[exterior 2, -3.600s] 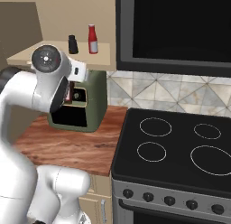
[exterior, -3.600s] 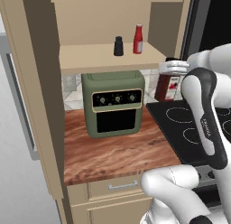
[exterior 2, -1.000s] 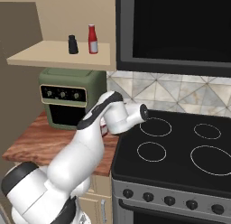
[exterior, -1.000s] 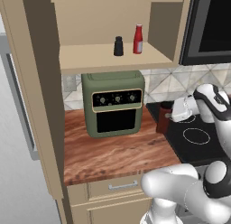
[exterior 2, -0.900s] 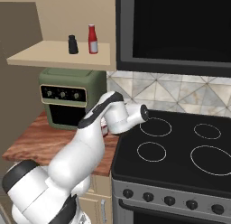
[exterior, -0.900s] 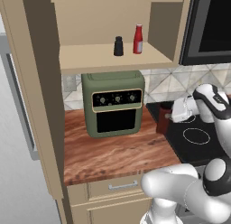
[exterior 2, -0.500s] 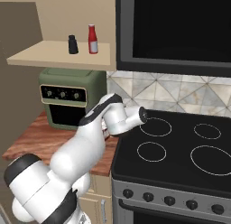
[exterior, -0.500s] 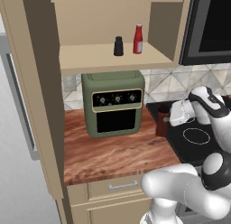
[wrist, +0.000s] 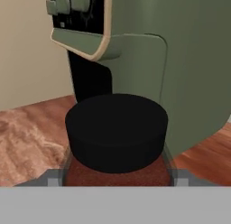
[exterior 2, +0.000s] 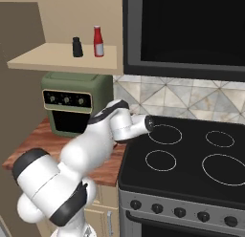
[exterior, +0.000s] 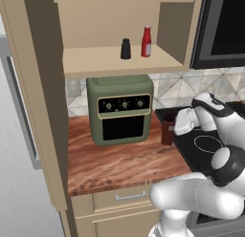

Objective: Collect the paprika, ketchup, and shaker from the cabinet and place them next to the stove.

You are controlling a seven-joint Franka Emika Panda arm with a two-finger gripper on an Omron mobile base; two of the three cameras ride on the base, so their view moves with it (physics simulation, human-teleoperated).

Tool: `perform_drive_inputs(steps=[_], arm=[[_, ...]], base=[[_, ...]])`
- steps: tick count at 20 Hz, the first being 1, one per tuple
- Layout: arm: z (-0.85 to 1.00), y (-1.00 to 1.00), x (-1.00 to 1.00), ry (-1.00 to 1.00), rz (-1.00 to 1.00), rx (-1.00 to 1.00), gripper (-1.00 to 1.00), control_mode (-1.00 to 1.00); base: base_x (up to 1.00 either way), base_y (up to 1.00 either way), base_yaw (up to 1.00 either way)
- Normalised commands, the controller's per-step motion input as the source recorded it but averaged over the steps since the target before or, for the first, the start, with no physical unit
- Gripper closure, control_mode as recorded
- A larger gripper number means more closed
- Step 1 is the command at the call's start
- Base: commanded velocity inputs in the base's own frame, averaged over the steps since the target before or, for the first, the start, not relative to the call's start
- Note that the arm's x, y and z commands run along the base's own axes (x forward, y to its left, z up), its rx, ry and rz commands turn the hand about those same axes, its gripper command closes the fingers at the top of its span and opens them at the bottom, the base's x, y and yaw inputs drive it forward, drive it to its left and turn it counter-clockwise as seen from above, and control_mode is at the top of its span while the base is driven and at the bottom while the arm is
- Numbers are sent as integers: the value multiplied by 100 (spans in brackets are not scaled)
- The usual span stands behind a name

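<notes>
On the cabinet point(exterior: 43, 64) shelf I see the shaker point(exterior: 125, 48) and the ketchup point(exterior: 146, 41) standing close together. The olive toaster oven point(exterior: 120, 108) sits on the wooden counter point(exterior: 115, 162), just beside the paprika point(exterior: 167, 131), which stands at the stove point(exterior 2: 191, 150) edge. My gripper point(wrist: 115, 175) has its tips either side of the jar's shoulders under the black cap, apparently clasping it
</notes>
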Motion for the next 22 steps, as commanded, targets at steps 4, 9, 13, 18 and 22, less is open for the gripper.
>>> perform_drive_inputs(steps=[4,9,13,18,22], arm=[[-26,0,29,-6,0,0,100,-100],[-20,0,36,-4,1,0,100,-100],[-20,0,34,0,1,0,100,-100],[-26,-6,14,1,4,-2,100,-100],[-20,-8,9,2,6,0,100,-100]], base=[[0,0,0],[0,0,0],[0,0,0],[0,0,0],[0,0,0]])
